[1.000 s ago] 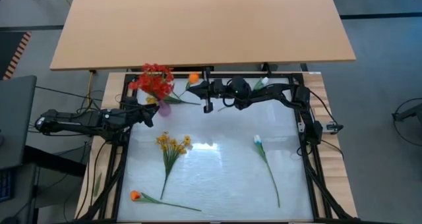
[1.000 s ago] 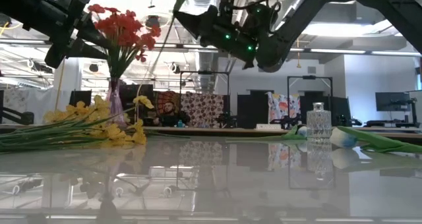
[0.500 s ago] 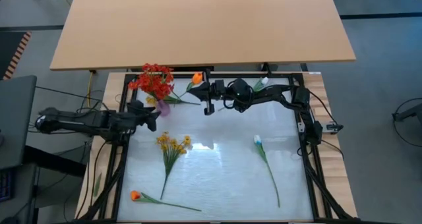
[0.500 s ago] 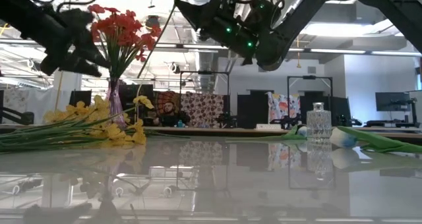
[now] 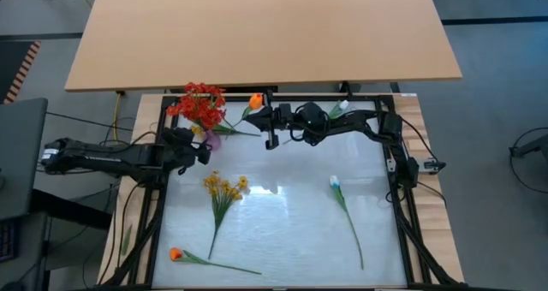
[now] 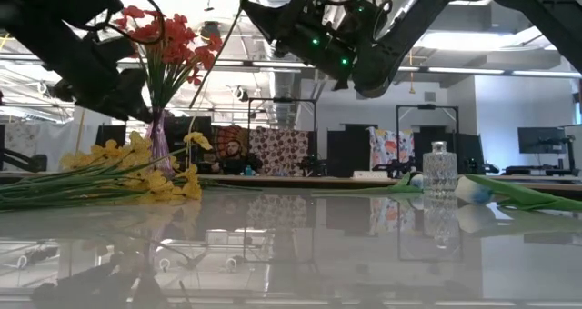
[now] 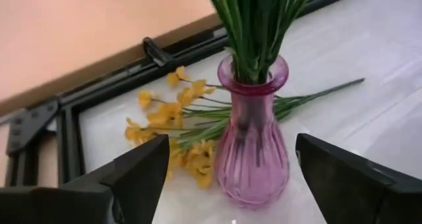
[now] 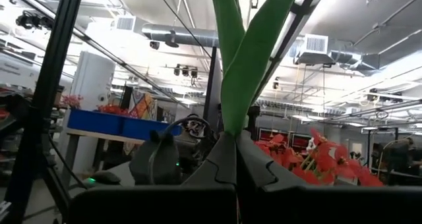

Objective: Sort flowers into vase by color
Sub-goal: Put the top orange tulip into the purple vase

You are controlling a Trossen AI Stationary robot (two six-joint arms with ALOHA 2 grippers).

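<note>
We had our left gripper spread wide beside the pink vase, red flowers seated. Our right gripper clenched the orange flower; next, it needed a vase.

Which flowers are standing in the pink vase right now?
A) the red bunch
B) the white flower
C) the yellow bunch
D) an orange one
A: the red bunch stands in the pink vase. The yellow bunch and the white flower lie flat on the table, one orange flower lies at its near edge, and the right claw holds the other orange flower up in the air.
</note>
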